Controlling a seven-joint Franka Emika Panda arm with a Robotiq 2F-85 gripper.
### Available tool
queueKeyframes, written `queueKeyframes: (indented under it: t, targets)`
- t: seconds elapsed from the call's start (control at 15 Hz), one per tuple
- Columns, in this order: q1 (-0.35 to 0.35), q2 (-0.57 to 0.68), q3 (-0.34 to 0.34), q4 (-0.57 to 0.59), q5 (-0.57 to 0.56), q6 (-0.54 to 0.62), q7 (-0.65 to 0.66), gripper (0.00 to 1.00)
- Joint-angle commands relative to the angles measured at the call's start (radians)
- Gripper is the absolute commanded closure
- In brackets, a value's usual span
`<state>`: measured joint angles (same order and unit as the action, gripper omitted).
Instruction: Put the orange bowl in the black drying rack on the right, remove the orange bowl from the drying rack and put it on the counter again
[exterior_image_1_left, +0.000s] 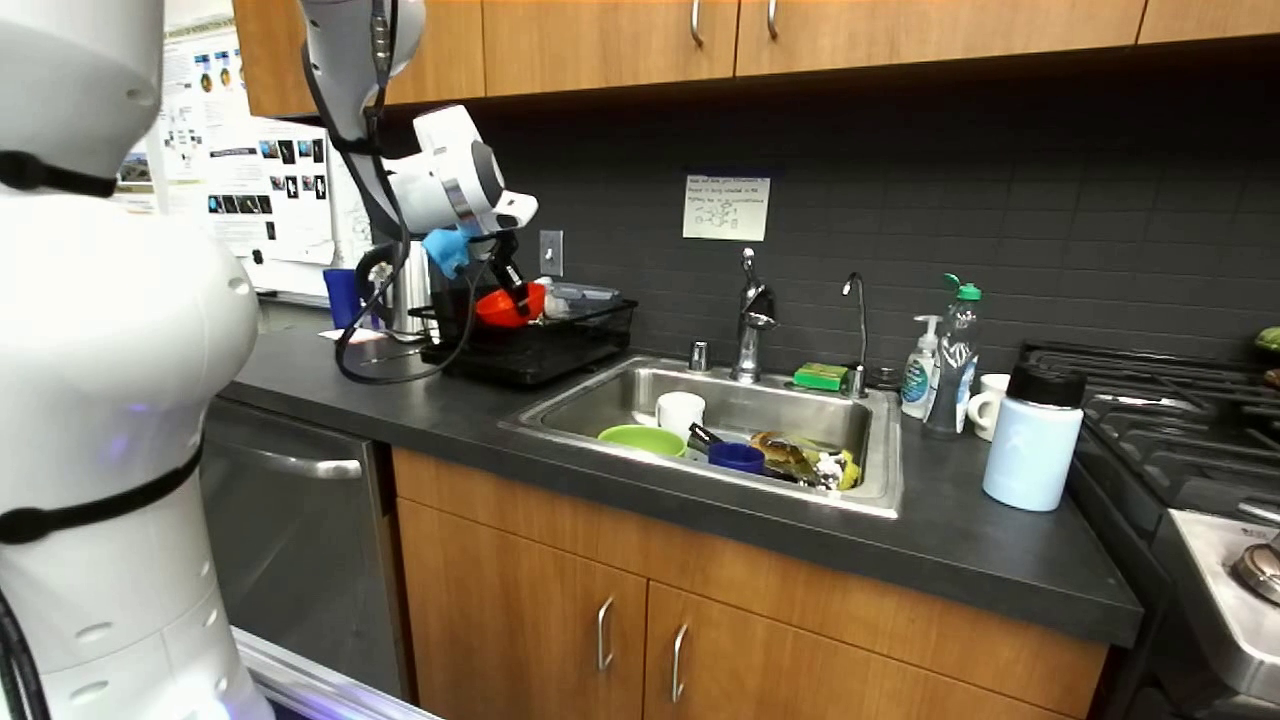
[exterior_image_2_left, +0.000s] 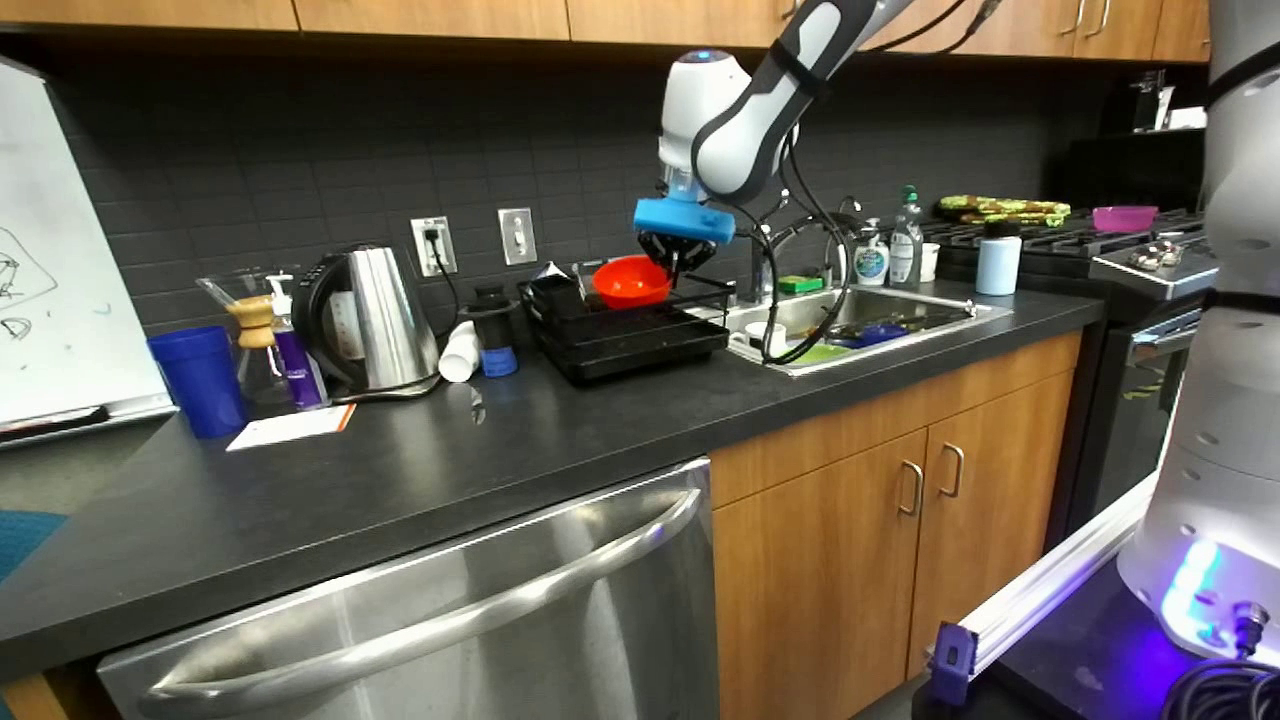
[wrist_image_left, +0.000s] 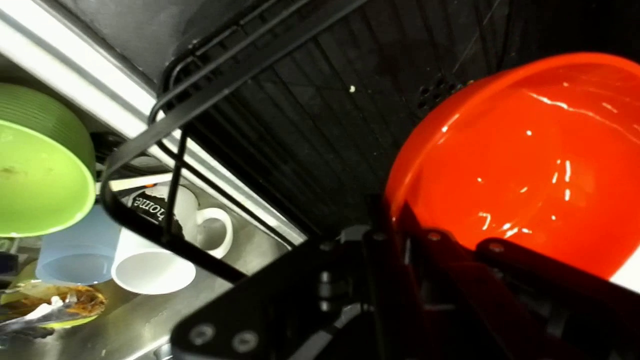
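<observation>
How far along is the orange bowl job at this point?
Looks done: the orange bowl is at the black drying rack. In hand: the gripper pinches the bowl's rim; whether placing or removing, I cannot tell. Left: at least setting it on the counter, since it is held at the rack.

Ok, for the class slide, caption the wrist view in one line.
The gripper pinches the orange bowl by its rim over the black drying rack, beside the sink.

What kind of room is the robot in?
It looks like a kitchen: there is a steel sink, a stove and a silver kettle. Whether it belongs to a home or a workplace, I can't be sure.
</observation>
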<state>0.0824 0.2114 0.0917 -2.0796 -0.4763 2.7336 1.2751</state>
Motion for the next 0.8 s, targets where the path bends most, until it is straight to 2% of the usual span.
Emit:
queueKeyframes:
  t: [0.0,0.07,0.13,0.47,0.53,0.67,0.73]
  targets:
    - [0.016,0.033,-0.014,0.033,0.005,-0.057,0.111,0.99]
    - [0.015,0.038,-0.008,0.031,0.015,-0.064,0.122,0.99]
    - [0.064,0.037,-0.055,0.026,0.045,-0.067,0.117,0.99]
    - [0.111,0.041,-0.05,0.007,0.143,-0.077,0.088,0.99]
    - [0.122,0.039,-0.049,0.004,0.148,-0.075,0.082,0.69]
    - [0.145,0.031,-0.052,0.001,0.143,-0.074,0.084,0.64]
    - [0.154,0.028,-0.053,-0.001,0.137,-0.071,0.087,0.57]
